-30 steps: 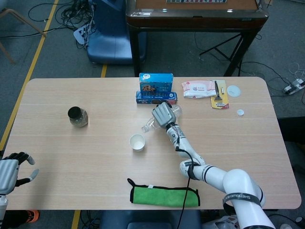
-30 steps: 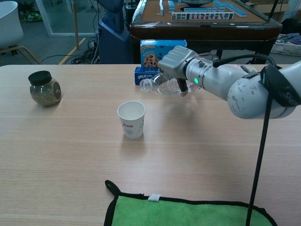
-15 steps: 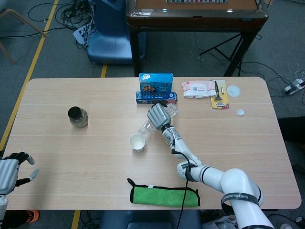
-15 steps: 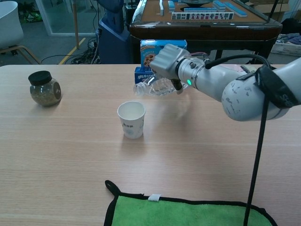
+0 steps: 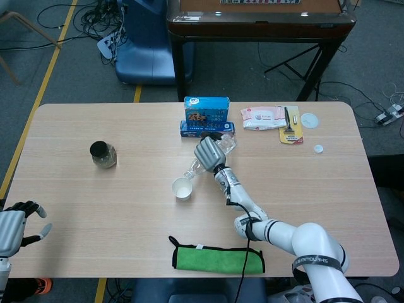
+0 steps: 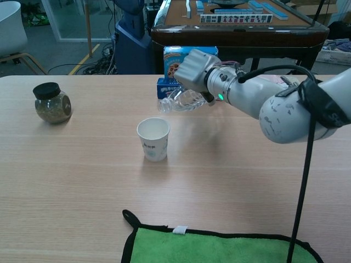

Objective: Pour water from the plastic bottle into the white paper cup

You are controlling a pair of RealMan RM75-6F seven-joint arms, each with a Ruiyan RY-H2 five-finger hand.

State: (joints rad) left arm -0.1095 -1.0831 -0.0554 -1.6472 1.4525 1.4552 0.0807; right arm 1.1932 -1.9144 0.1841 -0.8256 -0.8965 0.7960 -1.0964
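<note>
right hand (image 6: 193, 68) fingers wrap plastic bottle (image 6: 180, 100) | mouth tilted down, above-behind white paper cup (image 6: 153, 138) | left hand (image 5: 14, 228) fingers spread, holding nothing

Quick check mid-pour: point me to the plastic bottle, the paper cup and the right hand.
plastic bottle (image 6: 180, 99): chest view, clear body near the neck.
white paper cup (image 6: 153, 141): chest view, front wall.
right hand (image 6: 195, 68): chest view, grey back of hand.

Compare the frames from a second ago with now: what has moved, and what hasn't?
The right hand, gripping the plastic bottle throughout, has carried it toward the robot's left and tipped its open mouth lower, nearer the white paper cup. No water stream is visible. The cup, the jar, the green cloth and the left hand have not moved.
</note>
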